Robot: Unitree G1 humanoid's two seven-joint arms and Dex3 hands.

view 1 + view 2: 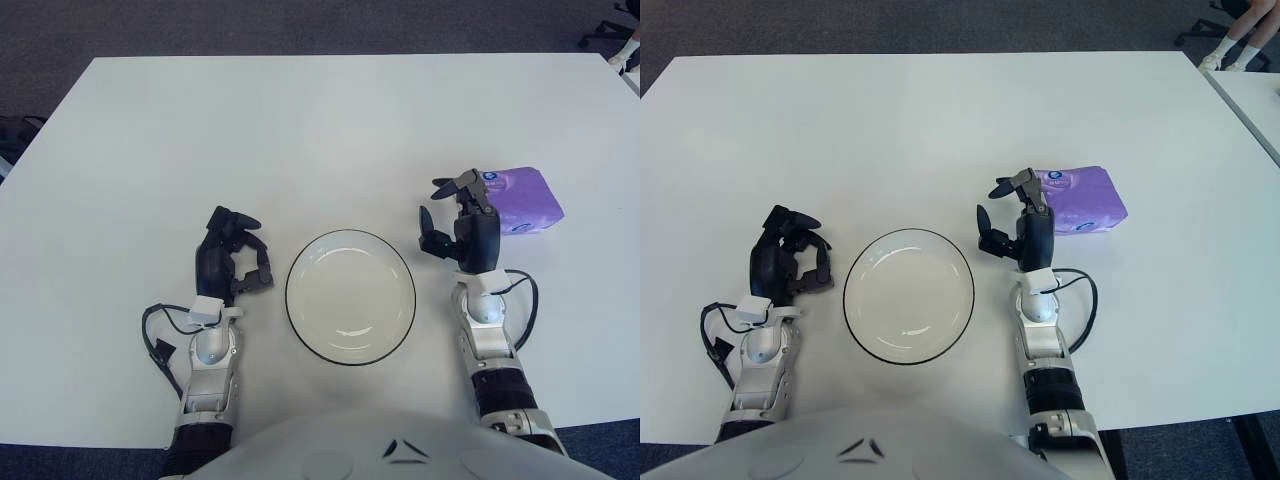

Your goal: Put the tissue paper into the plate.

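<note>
hidden: left end of the tissue pack (1085, 201) sits behind the right hand (1018, 222)
pack axis: runs left-right, right-centre of frame
right hand: fingers partly open, gripping nothing
left hand (231, 258): loosely curled, empty, left of the plate (350, 296)

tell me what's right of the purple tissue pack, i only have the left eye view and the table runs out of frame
Observer: Past the tissue pack the table goes on, then a second white table stands close alongside, across a narrow gap.
Operator: anyone over there
Observer: Yes, a person's feet in white socks, on the floor by that table's far end.
</note>
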